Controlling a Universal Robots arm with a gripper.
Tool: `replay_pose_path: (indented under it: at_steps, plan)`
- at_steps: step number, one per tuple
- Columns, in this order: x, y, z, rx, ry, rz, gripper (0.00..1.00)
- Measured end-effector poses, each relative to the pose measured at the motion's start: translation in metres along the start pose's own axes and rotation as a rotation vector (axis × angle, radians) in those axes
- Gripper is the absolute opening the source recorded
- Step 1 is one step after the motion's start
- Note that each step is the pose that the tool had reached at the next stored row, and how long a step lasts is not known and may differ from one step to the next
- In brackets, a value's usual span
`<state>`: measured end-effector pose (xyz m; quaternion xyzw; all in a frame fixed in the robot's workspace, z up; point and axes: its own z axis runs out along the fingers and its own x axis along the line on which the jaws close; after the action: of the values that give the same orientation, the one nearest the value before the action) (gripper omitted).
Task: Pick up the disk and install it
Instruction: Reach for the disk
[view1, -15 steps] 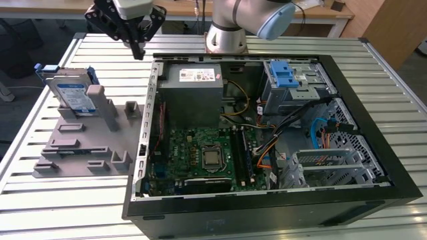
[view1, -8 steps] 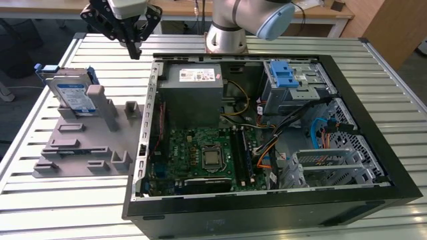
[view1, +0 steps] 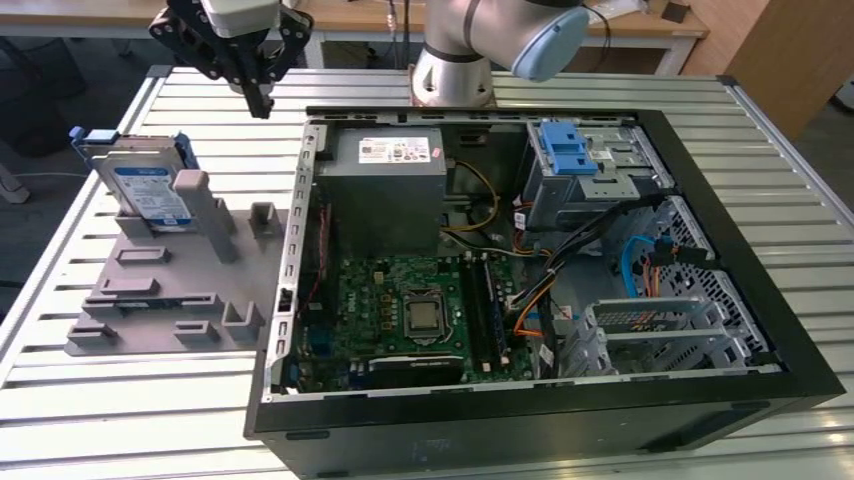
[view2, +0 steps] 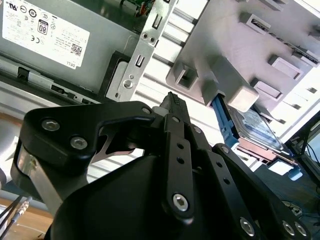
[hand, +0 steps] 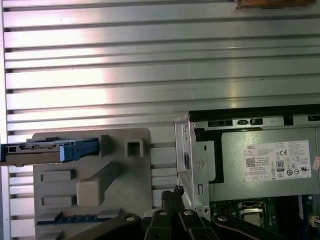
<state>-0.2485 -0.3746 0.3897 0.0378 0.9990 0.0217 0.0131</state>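
The open case (view1: 534, 425) filled the exterior view's centre and right. At the upper left, the disk (view1: 144, 185) stood on edge in the grey fixture (view1: 154, 300). The gripper (view1: 256, 105) hung above and to the right of the disk, well apart, fingers closed together and empty.

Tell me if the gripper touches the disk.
Apart. In the exterior view the gripper hangs clear of the disk standing in the grey fixture, slatted table showing between them.

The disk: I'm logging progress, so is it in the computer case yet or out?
Out. The disk stands on edge in the grey holder, beside the case.
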Motion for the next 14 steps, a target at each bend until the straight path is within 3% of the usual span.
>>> replay_pose_path:
  at_steps: [14]
  plan:
    - [0.0133, 0.0007, 0.0003, 0.0000, 0.0001, 0.000, 0.11]
